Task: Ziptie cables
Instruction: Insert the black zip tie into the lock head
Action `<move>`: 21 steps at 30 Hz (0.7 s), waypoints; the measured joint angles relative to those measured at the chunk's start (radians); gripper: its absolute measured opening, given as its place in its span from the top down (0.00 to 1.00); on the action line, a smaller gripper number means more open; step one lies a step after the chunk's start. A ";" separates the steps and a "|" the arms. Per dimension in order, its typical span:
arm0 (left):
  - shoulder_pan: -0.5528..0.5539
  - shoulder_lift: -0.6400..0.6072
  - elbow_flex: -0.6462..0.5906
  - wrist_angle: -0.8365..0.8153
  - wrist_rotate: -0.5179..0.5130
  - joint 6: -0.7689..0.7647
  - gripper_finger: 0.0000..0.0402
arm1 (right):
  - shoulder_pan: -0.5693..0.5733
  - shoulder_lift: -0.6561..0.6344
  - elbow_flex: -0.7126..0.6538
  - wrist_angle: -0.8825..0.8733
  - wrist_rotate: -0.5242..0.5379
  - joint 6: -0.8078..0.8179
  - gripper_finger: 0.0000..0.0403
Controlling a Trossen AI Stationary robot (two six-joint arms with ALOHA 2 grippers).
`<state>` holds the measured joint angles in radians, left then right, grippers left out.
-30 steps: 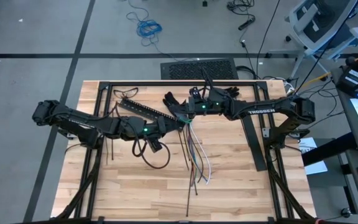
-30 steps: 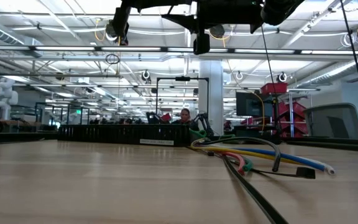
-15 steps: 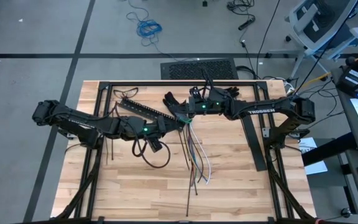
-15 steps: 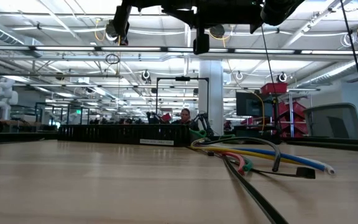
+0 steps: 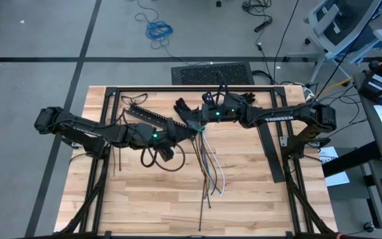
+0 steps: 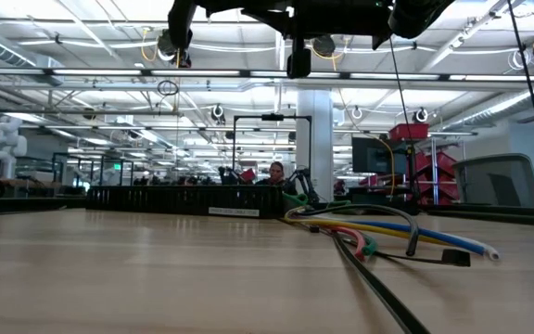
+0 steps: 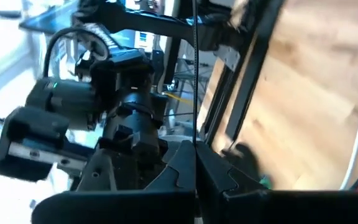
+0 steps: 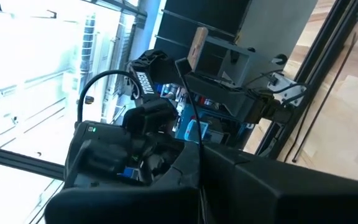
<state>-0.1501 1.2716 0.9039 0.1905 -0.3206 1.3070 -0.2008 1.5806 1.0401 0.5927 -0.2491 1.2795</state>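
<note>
Wooden table bears cables, zipties.

Even, bright overhead light fills the high view; shadows on the table are soft. In the low view, ceiling strip lights glare and the nearest tabletop blurs. Both wrist views are blown out by ceiling lights — near parts smeared, soft.

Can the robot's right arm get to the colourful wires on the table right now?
Probably yes. The right gripper, shut on a ziptie, hovers well above the top end of the cables, with nothing between. But pinching them would mean dropping the ziptie first.
</note>
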 joint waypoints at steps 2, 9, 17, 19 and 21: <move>0.000 0.000 0.000 0.022 0.009 -0.075 0.97 | 0.000 0.000 0.000 0.001 -0.011 0.000 1.00; -0.001 0.000 0.000 0.019 0.033 -0.176 0.87 | -0.001 0.000 0.000 0.002 -0.015 0.001 1.00; -0.009 0.000 0.000 -0.031 0.020 -0.264 0.74 | -0.003 0.000 0.000 0.003 -0.015 -0.026 1.00; -0.019 0.000 0.000 -0.039 0.017 -0.391 0.73 | -0.010 0.000 0.000 -0.002 -0.015 -0.065 1.00; -0.026 0.000 0.000 -0.040 0.040 -0.561 0.73 | -0.024 0.000 0.000 -0.015 -0.015 -0.119 1.00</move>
<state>-0.1757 1.2716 0.9039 0.1505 -0.2804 0.7459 -0.2244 1.5806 1.0401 0.5781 -0.2639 1.1607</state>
